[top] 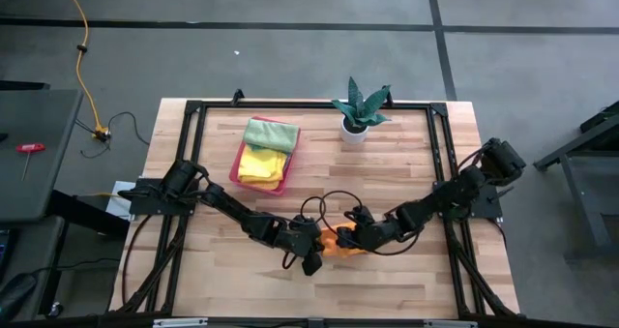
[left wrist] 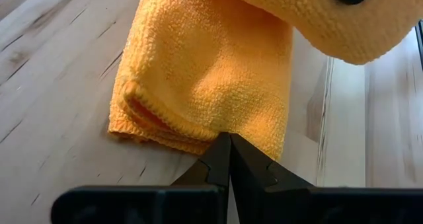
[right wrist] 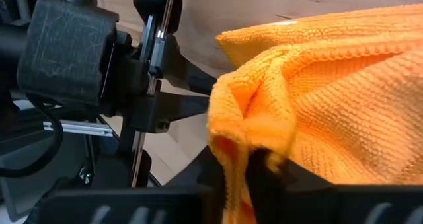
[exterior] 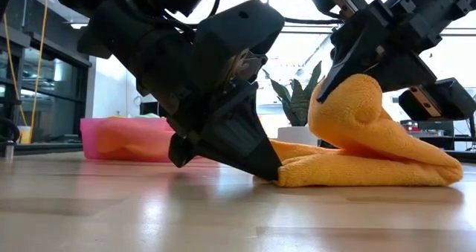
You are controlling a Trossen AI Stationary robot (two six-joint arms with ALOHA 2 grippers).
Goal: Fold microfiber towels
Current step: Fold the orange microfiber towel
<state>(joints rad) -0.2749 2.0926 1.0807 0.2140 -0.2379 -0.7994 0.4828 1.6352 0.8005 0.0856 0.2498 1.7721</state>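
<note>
Two arms meet near the middle front of the wooden desk (top: pixel 387 173), over an orange towel (top: pixel 340 241) that lies folded on the boards. The left pincer (left wrist: pixel 229 145) is closed, its fingers pressed together with their tips at the towel's near folded edge, down at desk level; in the low view the left pincer (exterior: pixel 262 166) slants down to the towel (exterior: pixel 372 148) where the cloth meets the desk. The right pincer (right wrist: pixel 248 161) is closed on an upper layer of the towel (right wrist: pixel 344 92), holding a bunched edge raised above the rest, so that the cloth arches up from the flat lower layers. In the high view the left pincer (top: pixel 311 258) sits just beside the towel on its left, and the right pincer (top: pixel 350 233) is on its right. A pink tray (top: pixel 236 165) stands well apart toward the desk's rear left, holding a light green towel (top: pixel 270 133) and a yellow towel (top: pixel 264 164). A potted plant (top: pixel 359 108) stands at the rear centre. A yellow cable (top: pixel 85 47) runs over the floor to the left of the desk.
</note>
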